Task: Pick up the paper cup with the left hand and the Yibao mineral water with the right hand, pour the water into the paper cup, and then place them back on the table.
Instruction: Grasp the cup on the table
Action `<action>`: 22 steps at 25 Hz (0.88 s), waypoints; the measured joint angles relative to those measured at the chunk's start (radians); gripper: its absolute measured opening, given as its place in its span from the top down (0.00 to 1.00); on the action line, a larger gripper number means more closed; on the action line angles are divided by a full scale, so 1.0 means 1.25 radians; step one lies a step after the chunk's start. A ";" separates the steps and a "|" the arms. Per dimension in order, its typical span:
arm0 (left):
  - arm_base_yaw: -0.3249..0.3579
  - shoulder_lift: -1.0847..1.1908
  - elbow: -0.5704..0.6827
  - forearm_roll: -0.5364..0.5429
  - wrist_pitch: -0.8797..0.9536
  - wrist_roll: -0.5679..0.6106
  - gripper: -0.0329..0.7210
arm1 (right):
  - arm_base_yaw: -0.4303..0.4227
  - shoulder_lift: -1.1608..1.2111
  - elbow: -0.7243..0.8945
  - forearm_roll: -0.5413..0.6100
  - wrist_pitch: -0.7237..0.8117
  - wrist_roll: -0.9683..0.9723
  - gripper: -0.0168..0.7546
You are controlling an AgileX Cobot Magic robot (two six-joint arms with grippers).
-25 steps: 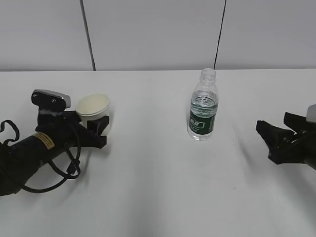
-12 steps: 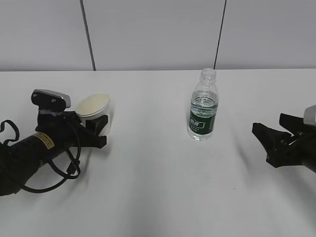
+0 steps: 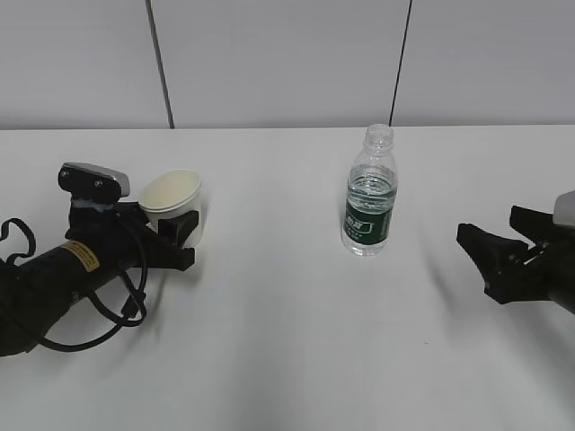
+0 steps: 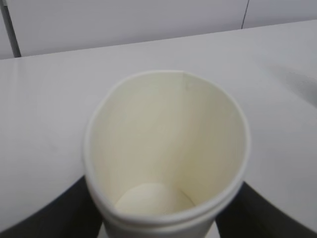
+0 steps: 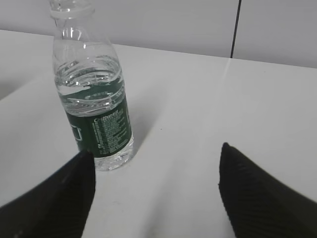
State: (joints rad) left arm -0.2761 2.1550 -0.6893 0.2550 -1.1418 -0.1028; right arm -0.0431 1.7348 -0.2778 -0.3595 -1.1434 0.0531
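The paper cup [image 3: 171, 196] stands at the left of the table [image 3: 287, 323], tilted a little, between the fingers of my left gripper [image 3: 180, 224]. In the left wrist view the cup [image 4: 166, 144] fills the frame, empty, its rim pressed oval, with a black finger [image 4: 59, 215] against each side. The Yibao mineral water [image 3: 369, 202] stands upright and uncapped at the centre right, partly full. My right gripper [image 3: 488, 224] is open, low over the table to the right of the bottle and well apart from it. In the right wrist view the bottle [image 5: 94, 114] stands ahead, behind the left fingertip [image 5: 54, 198].
A grey wall with two dark vertical seams runs behind the table's far edge. The left arm's black cable [image 3: 126, 305] loops on the table beside that arm. White tabletop lies between the cup and the bottle and in front of both.
The cup has tipped slightly in my left gripper's grasp and its rim now looks oval. My right gripper has moved a little left toward the bottle.
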 joint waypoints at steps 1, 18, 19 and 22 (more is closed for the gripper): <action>0.000 0.000 0.000 0.000 0.000 0.000 0.42 | 0.000 0.000 0.000 0.000 0.000 0.002 0.23; 0.000 0.000 0.000 0.001 0.000 0.000 0.37 | 0.000 0.000 -0.026 -0.012 -0.001 0.030 0.22; 0.000 0.000 0.000 0.001 0.000 0.000 0.37 | 0.000 0.000 -0.031 -0.016 -0.001 0.034 0.22; 0.000 0.000 0.000 0.001 0.000 0.000 0.37 | 0.000 0.000 -0.037 -0.035 -0.001 0.037 0.22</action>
State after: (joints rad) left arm -0.2761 2.1550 -0.6893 0.2567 -1.1418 -0.1028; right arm -0.0431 1.7348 -0.3239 -0.4036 -1.1449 0.0996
